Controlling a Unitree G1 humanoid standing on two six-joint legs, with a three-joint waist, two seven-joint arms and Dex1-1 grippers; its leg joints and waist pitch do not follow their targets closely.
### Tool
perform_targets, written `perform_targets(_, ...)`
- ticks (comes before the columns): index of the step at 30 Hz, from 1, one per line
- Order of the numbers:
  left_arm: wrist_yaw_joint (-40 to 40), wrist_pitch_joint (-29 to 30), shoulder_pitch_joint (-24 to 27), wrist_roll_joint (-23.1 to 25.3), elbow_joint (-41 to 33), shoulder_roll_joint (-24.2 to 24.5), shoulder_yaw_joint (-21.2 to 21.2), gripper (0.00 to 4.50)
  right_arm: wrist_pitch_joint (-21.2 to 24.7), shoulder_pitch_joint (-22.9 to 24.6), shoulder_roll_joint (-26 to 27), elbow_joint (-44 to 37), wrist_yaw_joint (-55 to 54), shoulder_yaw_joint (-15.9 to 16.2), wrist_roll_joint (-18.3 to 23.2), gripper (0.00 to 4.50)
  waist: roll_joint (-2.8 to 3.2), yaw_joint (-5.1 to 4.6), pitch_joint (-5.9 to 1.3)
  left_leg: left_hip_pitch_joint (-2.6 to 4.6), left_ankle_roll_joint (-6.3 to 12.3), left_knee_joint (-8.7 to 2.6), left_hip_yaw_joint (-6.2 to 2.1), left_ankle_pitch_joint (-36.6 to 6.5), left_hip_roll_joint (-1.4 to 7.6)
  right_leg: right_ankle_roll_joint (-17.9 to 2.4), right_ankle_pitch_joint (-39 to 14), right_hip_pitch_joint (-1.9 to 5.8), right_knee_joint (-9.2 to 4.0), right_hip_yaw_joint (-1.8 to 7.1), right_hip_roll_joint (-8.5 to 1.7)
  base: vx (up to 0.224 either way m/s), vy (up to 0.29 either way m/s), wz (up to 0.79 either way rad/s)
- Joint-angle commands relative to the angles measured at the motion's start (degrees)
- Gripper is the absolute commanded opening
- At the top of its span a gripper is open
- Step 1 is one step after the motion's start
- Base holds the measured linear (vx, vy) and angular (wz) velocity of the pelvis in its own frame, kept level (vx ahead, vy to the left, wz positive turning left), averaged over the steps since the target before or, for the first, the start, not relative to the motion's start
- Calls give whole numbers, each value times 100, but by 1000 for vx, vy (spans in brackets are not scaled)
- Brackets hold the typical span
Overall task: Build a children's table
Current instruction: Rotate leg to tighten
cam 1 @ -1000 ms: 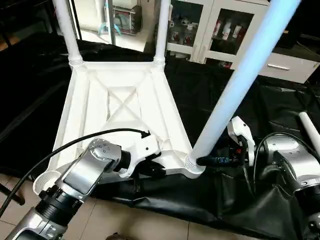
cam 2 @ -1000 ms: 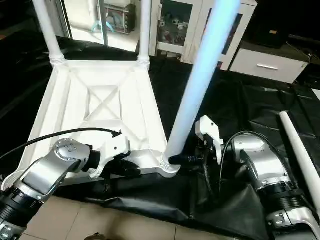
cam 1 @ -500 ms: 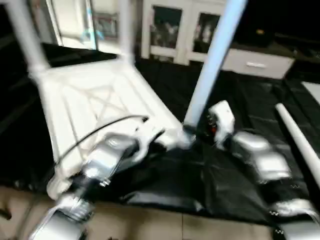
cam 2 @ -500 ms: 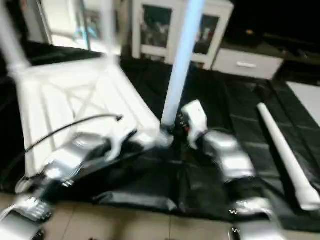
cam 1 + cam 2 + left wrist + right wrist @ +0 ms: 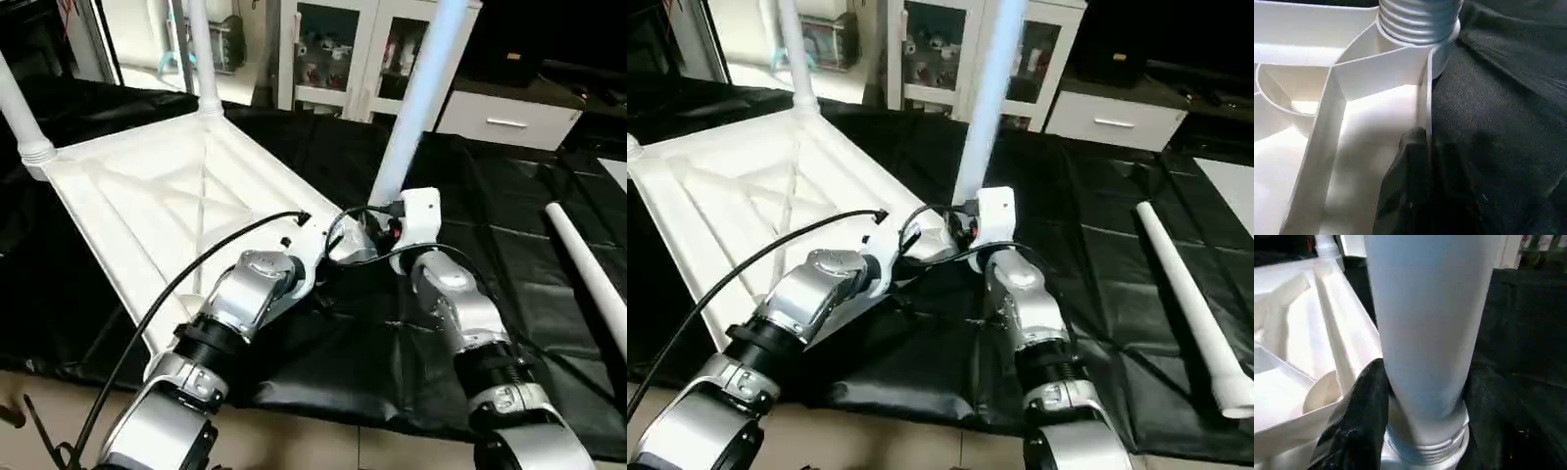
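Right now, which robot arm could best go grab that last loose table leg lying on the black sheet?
Probably the right. The loose leg lies on the right arm's side, and the right gripper is around the near-corner leg. The left gripper is shut on the tabletop rim, farther away.

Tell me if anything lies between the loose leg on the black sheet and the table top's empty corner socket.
The robot's own arms do: the loose leg lies off to the right, and both forearms, with the right gripper around the near standing leg, cross the way to the table top.
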Motion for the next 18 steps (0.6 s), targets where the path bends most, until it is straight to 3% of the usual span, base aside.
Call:
perform_targets(1,43,-451,-149,-71,20,78,248,0,111,174,-58,0,212,66,14,268,37,56,-333,-14,296,-407,-109,-820,298,-905,-1334,310,-473,310,-530,0,0,0)
perform_targets(5,-103,-485,-82,-77,-3,190,222,0,275,405,-338,-686,707,-20,282,306,33,51,-319,-29,282,-417,-120,-926,300,-806,-1673,324,-507,307,-532,0,0,0)
perform_targets(9,-386,-478,35,-122,-202,305,137,0,645,609,-711,-1292,1246,-82,537,350,38,77,-315,-32,384,-403,-109,-758,303,-808,-1556,332,-491,317,-530,0,0,0)
perform_targets(13,-841,-477,191,-178,-479,473,-65,0,846,709,-1112,-1631,1941,-24,752,379,45,96,-318,-25,491,-390,-94,-601,317,-942,-1307,317,-470,321,-533,0,0,0)
perform_targets(18,-2121,-758,585,-349,-1148,982,-633,0,711,955,-2140,-2041,3662,399,772,422,64,166,-317,-18,556,-382,-96,-593,349,-1030,-1189,327,-455,323,-544,0,0,0)
